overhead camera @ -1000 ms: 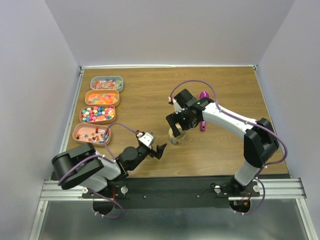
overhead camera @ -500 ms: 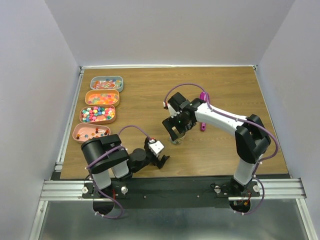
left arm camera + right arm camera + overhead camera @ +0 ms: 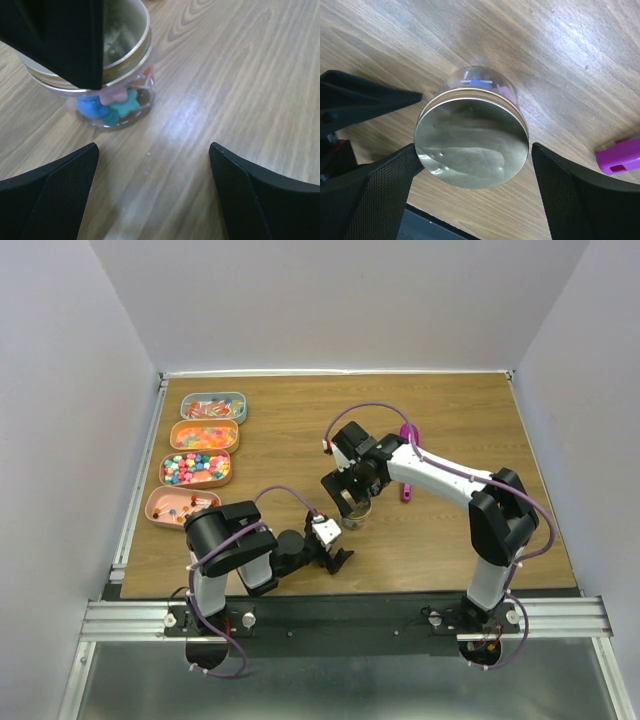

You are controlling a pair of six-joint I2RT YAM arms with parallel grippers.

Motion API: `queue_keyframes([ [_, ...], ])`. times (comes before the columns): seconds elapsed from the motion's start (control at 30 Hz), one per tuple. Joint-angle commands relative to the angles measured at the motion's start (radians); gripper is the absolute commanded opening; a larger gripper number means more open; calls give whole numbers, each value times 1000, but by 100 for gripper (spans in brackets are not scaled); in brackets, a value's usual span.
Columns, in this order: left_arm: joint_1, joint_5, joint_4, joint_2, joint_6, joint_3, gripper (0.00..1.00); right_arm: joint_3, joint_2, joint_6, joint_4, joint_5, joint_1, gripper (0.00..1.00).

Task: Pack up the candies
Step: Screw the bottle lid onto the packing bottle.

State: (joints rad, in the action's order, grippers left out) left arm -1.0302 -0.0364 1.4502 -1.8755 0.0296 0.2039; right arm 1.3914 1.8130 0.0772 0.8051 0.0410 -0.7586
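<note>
A small clear jar [image 3: 353,513] with a metal lid [image 3: 472,145] stands on the table's middle and holds a few candies [image 3: 117,105], blue, teal and pink. My right gripper [image 3: 349,498] is open right over it, and in the right wrist view [image 3: 474,150] its fingers straddle the lid, the left one at the rim, the right one a little off. My left gripper [image 3: 338,558] is open and empty, low over the wood just in front of the jar, facing it in the left wrist view [image 3: 155,195]. More candies fill trays at the left.
Four oval trays line the left edge: wrapped pieces [image 3: 213,407], orange gummies [image 3: 205,434], pastel balls [image 3: 196,468], and a near tray [image 3: 180,506] with few sweets. A magenta scoop [image 3: 406,462] lies right of the jar and shows in the right wrist view [image 3: 620,155].
My left arm has folded back and its gripper has swung right, toward the near edge in front of the jar. My right gripper has shifted slightly left and settled over the jar.
</note>
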Motion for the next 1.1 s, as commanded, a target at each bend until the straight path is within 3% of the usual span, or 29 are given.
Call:
queue_keyframes([
  [0.0, 48, 32, 635, -62, 29, 17, 99, 44, 20, -10, -1, -23, -10, 100],
  [0.7, 88, -20, 635, -145, 20, 120, 99, 41, 48, -14, -17, -18, -11, 99],
  [1.07, 94, -36, 636, -175, 10, 175, 99, 14, 29, 9, -35, -18, -11, 84],
])
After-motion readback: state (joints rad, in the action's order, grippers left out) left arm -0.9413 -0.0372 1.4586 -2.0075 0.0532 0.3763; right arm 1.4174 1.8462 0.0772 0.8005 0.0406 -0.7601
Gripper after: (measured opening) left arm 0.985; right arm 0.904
